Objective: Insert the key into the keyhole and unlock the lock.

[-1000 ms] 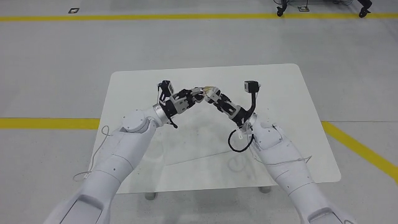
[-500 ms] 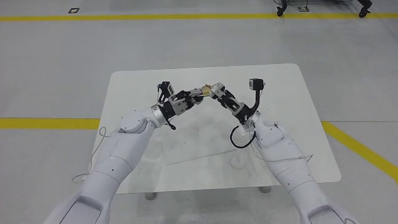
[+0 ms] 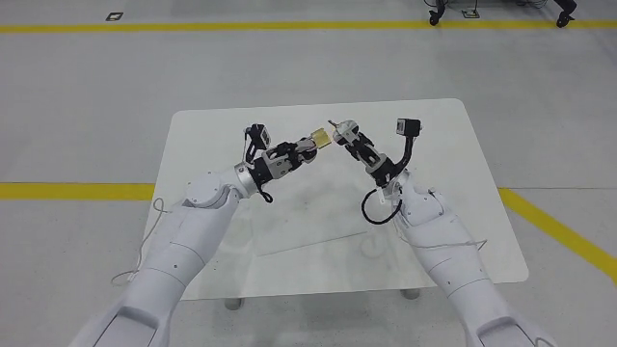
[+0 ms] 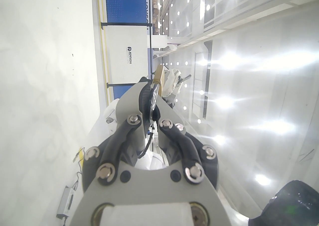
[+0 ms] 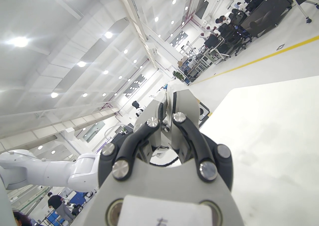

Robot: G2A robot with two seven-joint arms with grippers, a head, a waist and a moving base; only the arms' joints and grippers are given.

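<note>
A brass padlock (image 3: 319,138) hangs above the middle of the white table (image 3: 443,241). My left gripper (image 3: 309,147) is shut on its steel shackle. In the left wrist view the fingers (image 4: 145,92) clamp the shackle and the brass body (image 4: 159,78) sticks out beyond them. My right gripper (image 3: 341,134) is a short gap to the right of the lock and is shut on the key (image 3: 332,124), a thin sliver past its tips. In the right wrist view the right gripper (image 5: 168,102) is pressed together and hides most of the key.
Both arms meet over the table's far middle, well above the surface. A black cable (image 3: 374,214) loops beside the right forearm. The floor around the table carries yellow lines (image 3: 77,191).
My right gripper has pulled back to the right and away from the padlock, opening a small gap where the two touched before. The left gripper and lock have barely shifted.
</note>
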